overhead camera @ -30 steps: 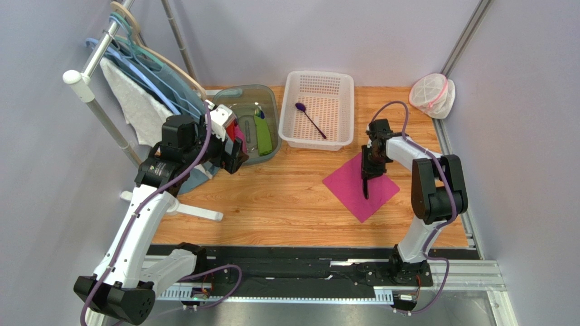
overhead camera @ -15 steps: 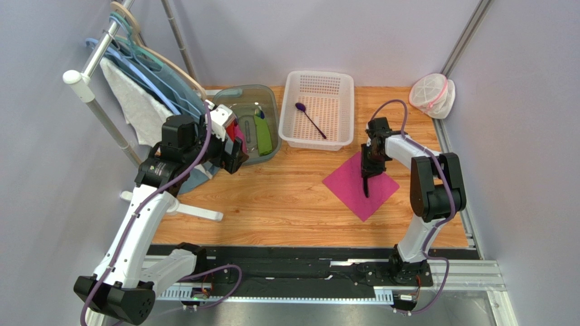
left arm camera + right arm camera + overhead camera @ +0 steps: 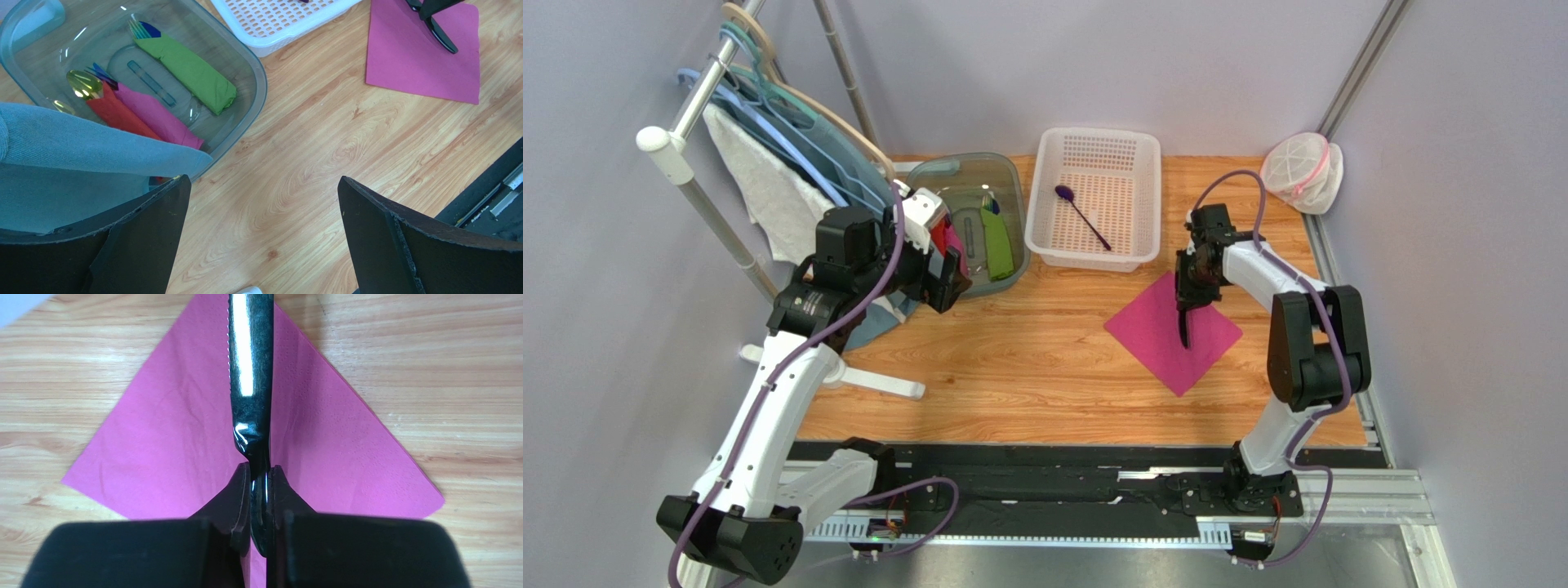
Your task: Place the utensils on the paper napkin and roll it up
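The magenta paper napkin (image 3: 1172, 333) lies flat on the wooden table, right of centre; it also shows in the right wrist view (image 3: 344, 447) and the left wrist view (image 3: 411, 61). My right gripper (image 3: 1189, 289) is shut on the handle of the black knife (image 3: 250, 373), whose blade hangs over the napkin (image 3: 1184, 328). The dark purple spoon (image 3: 1081, 214) lies in the white basket (image 3: 1100, 251). My left gripper (image 3: 264, 239) is open and empty, raised above the table near the clear bin.
A clear bin (image 3: 1011, 196) holds rolled green (image 3: 193, 70), pink (image 3: 159, 116) and red bundles. A rack with hangers and a white cloth (image 3: 768, 184) stands at far left. A mesh laundry bag (image 3: 1300, 169) sits at back right.
My right gripper has shifted slightly toward the back with the knife, so the blade sits higher over the napkin. The left arm has not moved.
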Robot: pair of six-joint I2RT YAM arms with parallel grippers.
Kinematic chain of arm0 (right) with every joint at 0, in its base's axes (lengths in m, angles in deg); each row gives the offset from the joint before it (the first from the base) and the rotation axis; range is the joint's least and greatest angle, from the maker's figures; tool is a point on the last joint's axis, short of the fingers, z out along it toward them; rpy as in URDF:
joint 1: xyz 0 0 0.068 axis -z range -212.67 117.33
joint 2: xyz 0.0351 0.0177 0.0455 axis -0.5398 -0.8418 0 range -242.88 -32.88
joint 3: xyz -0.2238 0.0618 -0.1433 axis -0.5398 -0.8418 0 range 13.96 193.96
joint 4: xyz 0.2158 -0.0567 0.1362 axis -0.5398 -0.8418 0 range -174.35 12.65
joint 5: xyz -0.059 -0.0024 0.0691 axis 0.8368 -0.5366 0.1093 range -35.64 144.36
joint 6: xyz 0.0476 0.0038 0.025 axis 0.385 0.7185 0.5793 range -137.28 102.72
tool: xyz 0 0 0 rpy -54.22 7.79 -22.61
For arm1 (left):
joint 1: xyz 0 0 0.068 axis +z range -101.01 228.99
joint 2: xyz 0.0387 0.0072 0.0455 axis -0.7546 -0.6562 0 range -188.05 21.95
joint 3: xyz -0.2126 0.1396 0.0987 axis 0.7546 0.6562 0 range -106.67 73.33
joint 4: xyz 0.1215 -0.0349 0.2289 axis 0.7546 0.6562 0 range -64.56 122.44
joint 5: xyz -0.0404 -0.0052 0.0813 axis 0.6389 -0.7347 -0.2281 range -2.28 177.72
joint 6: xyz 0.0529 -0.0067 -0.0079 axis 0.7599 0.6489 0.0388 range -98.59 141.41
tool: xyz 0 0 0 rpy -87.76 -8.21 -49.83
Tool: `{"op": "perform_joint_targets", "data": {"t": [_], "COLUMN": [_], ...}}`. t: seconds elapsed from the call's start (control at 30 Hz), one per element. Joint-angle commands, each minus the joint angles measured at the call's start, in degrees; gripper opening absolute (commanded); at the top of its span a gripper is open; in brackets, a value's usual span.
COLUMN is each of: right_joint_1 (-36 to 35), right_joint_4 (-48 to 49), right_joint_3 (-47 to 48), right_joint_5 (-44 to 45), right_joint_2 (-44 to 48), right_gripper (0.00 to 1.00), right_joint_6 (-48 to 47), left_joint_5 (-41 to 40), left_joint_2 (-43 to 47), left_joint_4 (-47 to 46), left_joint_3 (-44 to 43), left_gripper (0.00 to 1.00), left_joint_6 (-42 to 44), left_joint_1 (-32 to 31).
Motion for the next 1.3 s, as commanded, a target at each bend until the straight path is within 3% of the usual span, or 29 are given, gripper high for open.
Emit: {"op": "perform_joint_targets", "data": {"t": [0.0, 1.03, 1.27], "right_joint_1": [0.1, -0.1, -0.1], "right_joint_4": [-0.3, 3.2, 0.2], "right_joint_3": [1.0, -2.5, -0.4], "right_joint_5": [-0.3, -1.3, -1.9], "right_joint_2": [5.1, -0.6, -0.3], "right_gripper": [0.0, 0.0, 0.26], "right_joint_6": [-0.8, 0.5, 1.7], "left_joint_5": [0.4, 0.4, 0.6], "left_joint_2": [0.0, -1.7, -2.1], "left_joint_4": [-1.5, -1.3, -1.2], "left_joint_3": [-1.9, -2.5, -2.7], "left_gripper": [0.99, 0.99, 0.99], "left_joint_6": [-1.4, -2.2, -1.5], "left_joint_1": [-0.2, -0.7, -0.7]}}
